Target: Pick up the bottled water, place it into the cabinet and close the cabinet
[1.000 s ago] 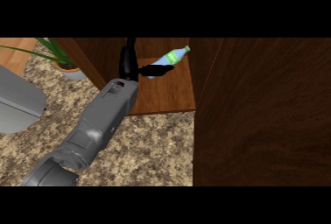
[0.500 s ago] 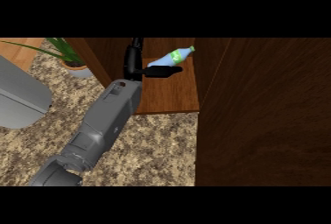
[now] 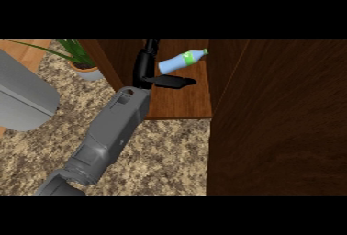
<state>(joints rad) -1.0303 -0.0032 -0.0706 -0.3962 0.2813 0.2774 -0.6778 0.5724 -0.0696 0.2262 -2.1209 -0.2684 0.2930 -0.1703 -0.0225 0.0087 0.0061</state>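
The bottled water (image 3: pixel 181 60), pale blue with a green label and cap, lies tilted on the wooden cabinet shelf (image 3: pixel 184 102), cap pointing up-right. My left hand (image 3: pixel 146 69) reaches into the cabinet just left of the bottle. Its fingers are straight and point away from me, and its thumb (image 3: pixel 177 82) sticks out to the right below the bottle. The hand is open and does not curl round the bottle. The grey forearm (image 3: pixel 112 131) runs down to the lower left. My right hand shows nowhere.
A dark wooden cabinet door (image 3: pixel 278 119) fills the right side, standing open beside the shelf. A potted plant (image 3: pixel 81 62) stands at the upper left, and a grey appliance (image 3: pixel 24 98) sits at the left on the speckled counter (image 3: pixel 169 156).
The scene has slid slightly to the right in view. The hand stays open beside the lying bottle, and the forearm has shifted a little with it.
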